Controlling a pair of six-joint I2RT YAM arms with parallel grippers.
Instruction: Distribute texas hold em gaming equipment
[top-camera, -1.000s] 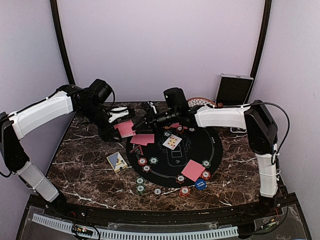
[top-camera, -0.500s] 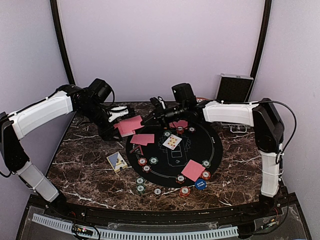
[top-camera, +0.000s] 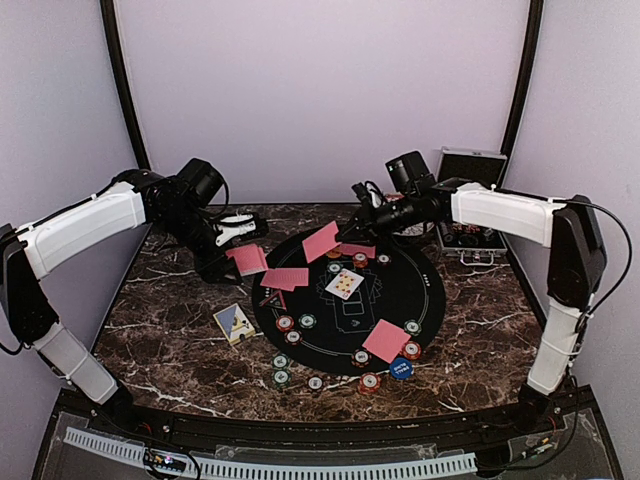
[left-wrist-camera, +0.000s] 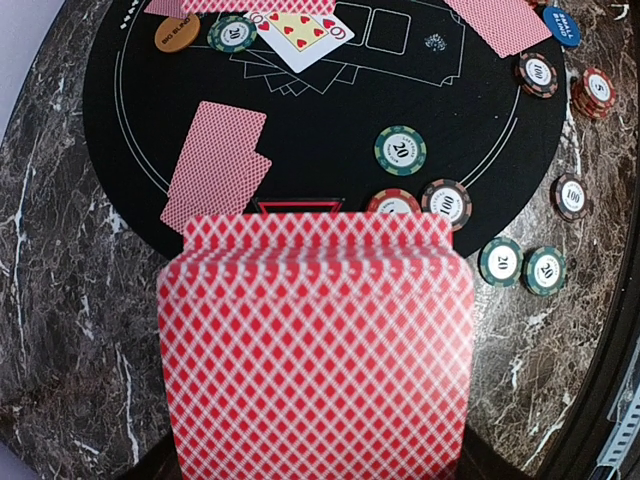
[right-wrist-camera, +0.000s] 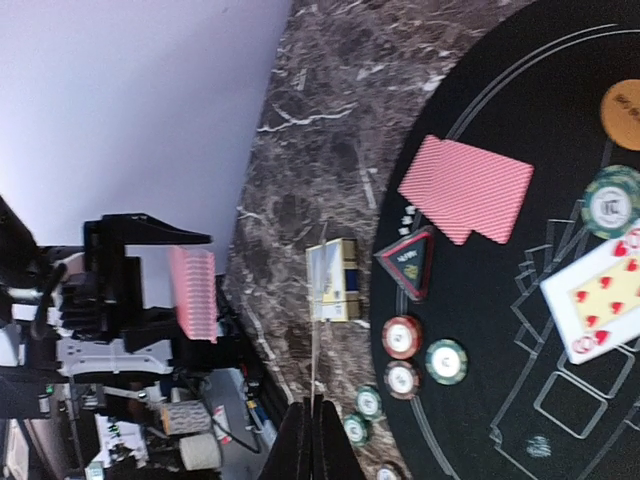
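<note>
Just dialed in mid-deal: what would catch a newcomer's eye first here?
The left hand grips a thick red-backed deck, left of the round black mat, filling its wrist view. The right hand holds a single card above the mat's far side. Poker chips dot the mat's near edge.

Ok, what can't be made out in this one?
- Card in the right gripper: the face is unseen. The top view shows only its back, the right wrist view only its edge.
- Left gripper fingertips: covered by the deck in the left wrist view.
- Silver case contents: the right arm crosses it in the top view.
</note>
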